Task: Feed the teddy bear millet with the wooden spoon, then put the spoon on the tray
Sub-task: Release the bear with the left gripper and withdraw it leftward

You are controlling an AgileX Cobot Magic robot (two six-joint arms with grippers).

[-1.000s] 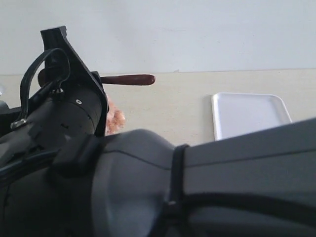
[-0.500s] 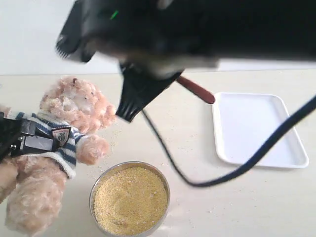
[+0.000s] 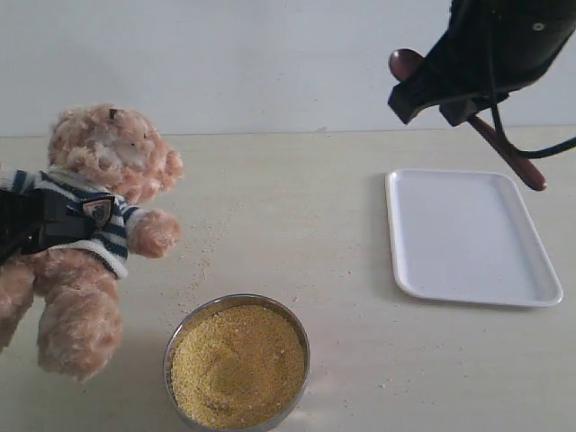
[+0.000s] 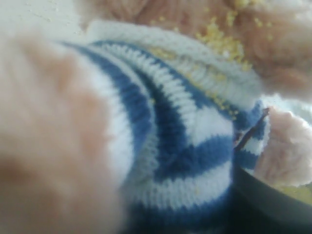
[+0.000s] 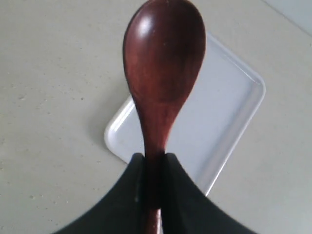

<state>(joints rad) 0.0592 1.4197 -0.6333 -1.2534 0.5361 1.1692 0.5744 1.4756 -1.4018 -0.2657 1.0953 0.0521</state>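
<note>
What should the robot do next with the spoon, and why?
Probably lower the spoon onto the tray. The right gripper holds it by the handle, up in the air near the tray, its scoop looks empty, and yellow grains already sit on the bear's shirt, so feeding seems done.

The right arm hangs high at the right of the exterior view, its gripper (image 3: pixel 423 90) angled down over the desk (image 3: pixel 297 207), jaws pinched tight on the neck of a wooden spoon (image 5: pixel 163 73). At the left edge, the left gripper (image 3: pixel 40 225) reaches in sideways, jaws clamped around a teddy bear's (image 3: pixel 108 162) striped middle.
</note>
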